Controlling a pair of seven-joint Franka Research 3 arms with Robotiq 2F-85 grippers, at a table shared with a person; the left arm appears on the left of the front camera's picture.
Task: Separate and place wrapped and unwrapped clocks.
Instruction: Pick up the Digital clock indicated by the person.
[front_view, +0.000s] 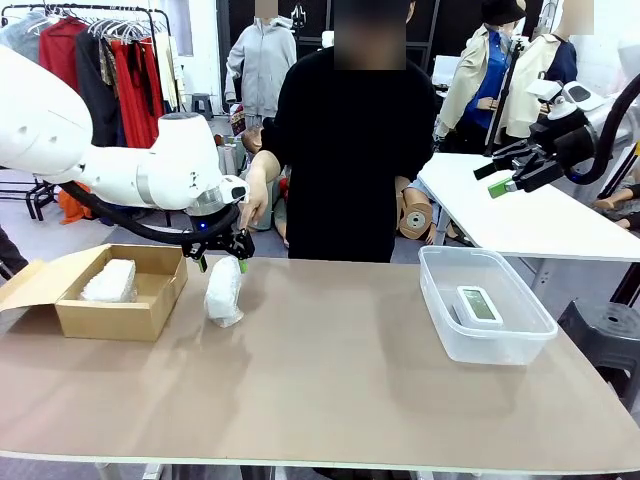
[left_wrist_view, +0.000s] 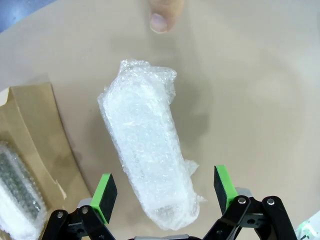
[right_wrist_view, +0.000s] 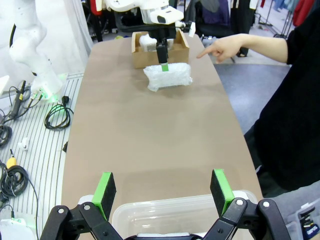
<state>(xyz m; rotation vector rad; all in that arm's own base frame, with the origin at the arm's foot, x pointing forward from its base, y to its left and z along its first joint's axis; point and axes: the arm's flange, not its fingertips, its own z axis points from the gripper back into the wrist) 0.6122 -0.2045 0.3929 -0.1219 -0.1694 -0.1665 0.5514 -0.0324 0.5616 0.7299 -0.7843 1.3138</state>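
Note:
A wrapped clock in white bubble wrap stands on the table just right of the cardboard box. My left gripper hovers open right above it; in the left wrist view the wrapped clock lies between the green pads, untouched. A second wrapped clock lies inside the box. The bare white clock with a grey screen rests in the clear tub. My right gripper hangs open, high at the right, above the tub. The person's hand points down at the wrapped clock.
The person in black stands at the far edge, the fingertip near the wrapped clock. A white table stands behind on the right. Bare tabletop stretches between box and tub. Cables lie on the slatted platform beside the table.

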